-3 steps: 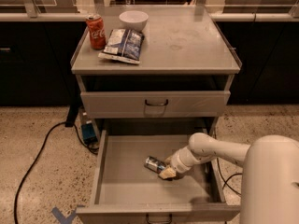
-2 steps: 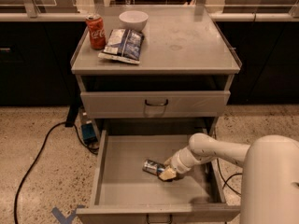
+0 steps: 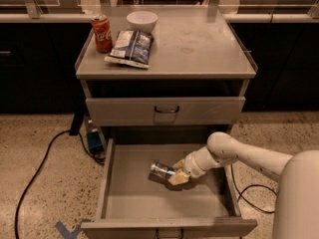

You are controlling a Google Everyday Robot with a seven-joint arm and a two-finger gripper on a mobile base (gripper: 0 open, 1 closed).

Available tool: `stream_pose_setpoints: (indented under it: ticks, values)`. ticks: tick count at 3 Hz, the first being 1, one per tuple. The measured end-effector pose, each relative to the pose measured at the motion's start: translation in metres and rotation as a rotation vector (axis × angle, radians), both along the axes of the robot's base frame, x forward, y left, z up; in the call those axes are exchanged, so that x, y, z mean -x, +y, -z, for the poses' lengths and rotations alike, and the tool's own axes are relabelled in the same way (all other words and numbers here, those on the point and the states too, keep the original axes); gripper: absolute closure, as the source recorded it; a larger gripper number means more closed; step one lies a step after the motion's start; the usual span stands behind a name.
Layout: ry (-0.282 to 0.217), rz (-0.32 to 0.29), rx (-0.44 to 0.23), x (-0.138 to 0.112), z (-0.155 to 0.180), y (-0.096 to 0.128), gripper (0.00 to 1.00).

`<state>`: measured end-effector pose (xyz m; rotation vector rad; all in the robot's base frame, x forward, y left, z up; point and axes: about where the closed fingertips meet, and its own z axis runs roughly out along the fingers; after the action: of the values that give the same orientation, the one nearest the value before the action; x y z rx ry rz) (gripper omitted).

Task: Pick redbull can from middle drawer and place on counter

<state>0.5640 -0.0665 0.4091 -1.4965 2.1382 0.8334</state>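
The redbull can, silver and blue, lies tilted on its side in the open middle drawer, right of centre, with a shadow beneath it. My gripper reaches in from the right on the white arm and is shut on the can's right end, holding it just off the drawer floor. The counter is the grey cabinet top above, with raised side rims.
On the counter's left stand a red Coca-Cola can, a white bowl and a blue chip bag. The top drawer is closed. A black cable and a blue box lie on the floor at left.
The gripper and the can have shifted slightly left and up together inside the drawer.
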Motion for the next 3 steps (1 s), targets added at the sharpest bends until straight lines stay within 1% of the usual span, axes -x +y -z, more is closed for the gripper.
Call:
stream_pose_setpoints:
  ticks: [1, 2, 3]
  values:
    - [-0.036, -0.054, -0.065, -0.006, -0.063, 0.006, 1.00]
    - [-0.100, -0.098, -0.106, -0.015, -0.131, 0.009, 1.00]
    - [-0.123, -0.135, -0.172, -0.025, -0.192, 0.012, 1.00]
